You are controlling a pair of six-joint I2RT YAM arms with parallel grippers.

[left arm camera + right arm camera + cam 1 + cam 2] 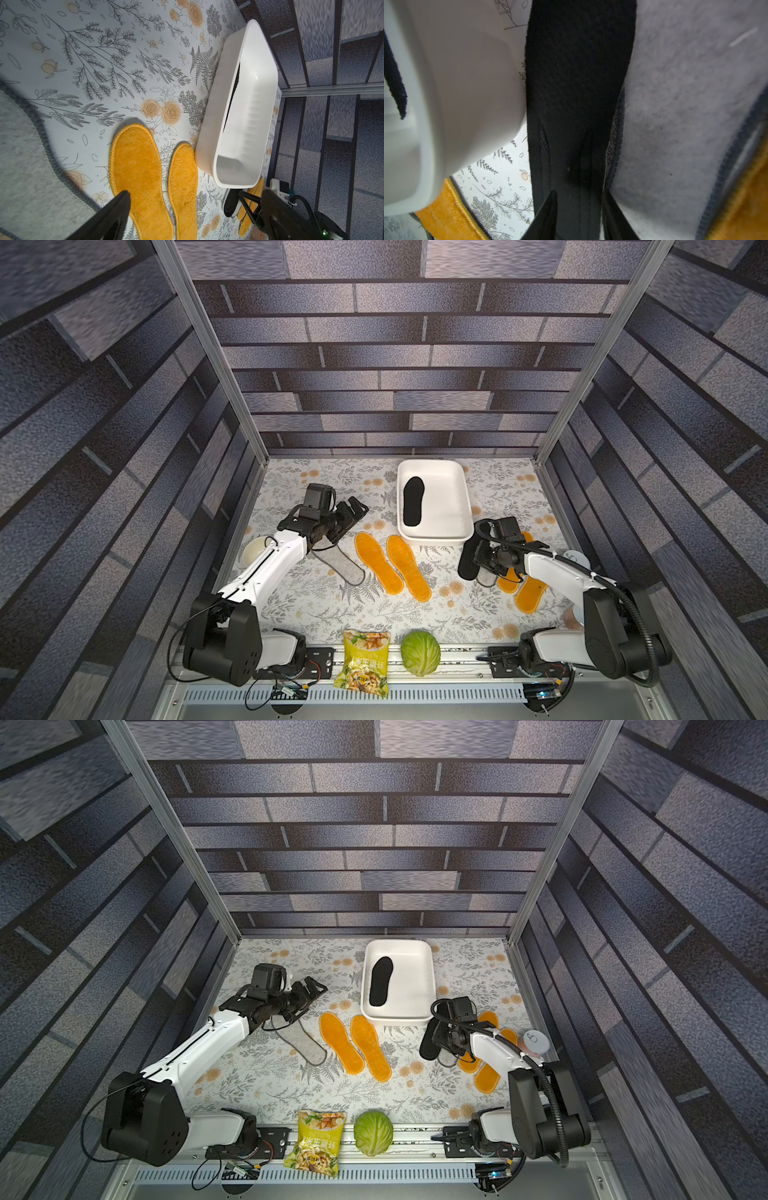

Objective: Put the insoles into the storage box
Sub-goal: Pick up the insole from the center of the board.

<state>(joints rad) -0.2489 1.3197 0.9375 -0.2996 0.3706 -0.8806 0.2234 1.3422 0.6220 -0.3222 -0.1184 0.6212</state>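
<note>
Floral-print tabletop (332, 614), brick-patterned enclosure. The storage box (432, 536) stands at the far centre, with one black insole (413, 506) lying flat inside it.

**Claw state**
- My right claw (579, 199) is closing on the second black insole (579, 83), one finger on each long edge, with the fabric creased between them.
- My left claw (355, 509) hangs wide open above the table near the left grey insole (345, 568) and holds nothing.

**Position**
- The second black insole lies just beside the near right corner of the storage box.
- It runs ahead of my right claw, between the box wall and the right grey insole (685, 104).
- The dark edging of the right grey insole touches or overlaps it; I cannot tell which.

**Hazards (judged)**
1. Double pick. The finger on the grey side has no visible gap, so it may catch the edging and drag that insole along.
2. Box strike. The corner is close, and any sideways drift during the lift could shove the box.
3. Rim snag. The insole looks limp, so the unsupported length ahead of my fingers will likely droop and catch the wall unless raised well clear.
4. Slip. A pinch across buckled fabric may release in transit.
</note>
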